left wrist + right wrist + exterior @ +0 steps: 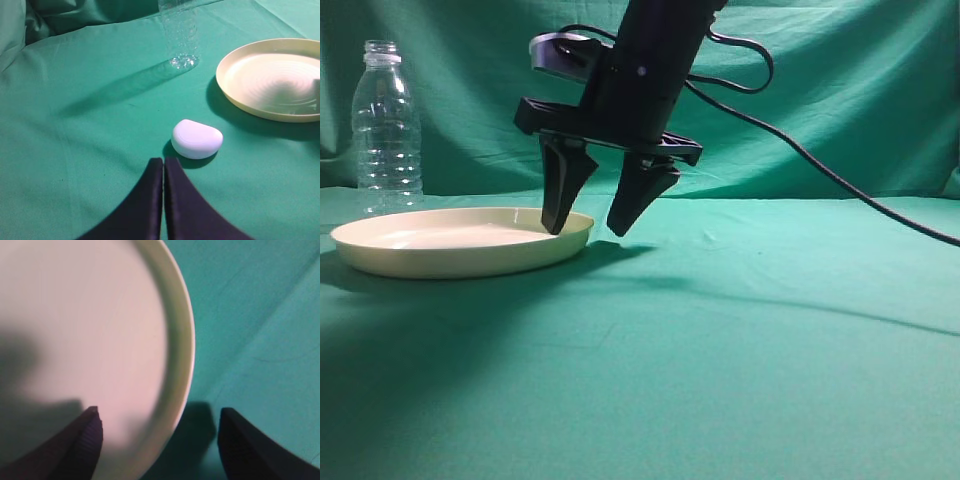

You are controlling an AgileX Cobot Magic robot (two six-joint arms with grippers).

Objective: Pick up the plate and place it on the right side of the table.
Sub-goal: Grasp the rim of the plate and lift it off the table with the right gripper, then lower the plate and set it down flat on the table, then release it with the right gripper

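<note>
- Right gripper [587, 228]: black, two tapering wedge-shaped fingers, spread wide. It holds nothing.
- The gripper straddles the near-right rim of the plate: one finger tip [557, 222] is down inside the plate's hollow, the other [622, 226] hangs outside the rim over the cloth. Whether the inner tip touches the plate floor cannot be told.
- Right wrist view confirms it: the rim arc passes between the two dark ribbed fingertips [87, 432], one over the pale interior, one over green cloth.
- Wide, shallow, round cream-yellow plastic plate [430, 258]: smooth, matte, low raised rim. It lies flat on the left part of the bench.
- Bench [740, 340]: broad flat surface under teal-green cloth, slightly wrinkled, with soft shadows of arm and cable across it.
- Clear ribbed plastic bottle [387, 125]: upright, uncapped, behind the plate's left end, just beside it.
- Black cable [820, 170] loops from the right arm's wrist and trails off to the right.
- Left gripper [163, 172]: black fingers pressed together, no gap, nothing between them, above the cloth.
- Small white rounded pebble-shaped object [197, 139]: smooth, glossy, lying on the cloth just beyond the left gripper's tips, apart from the plate.
- Draped green cloth backdrop [840, 90] with folds, upright behind the bench.
</note>
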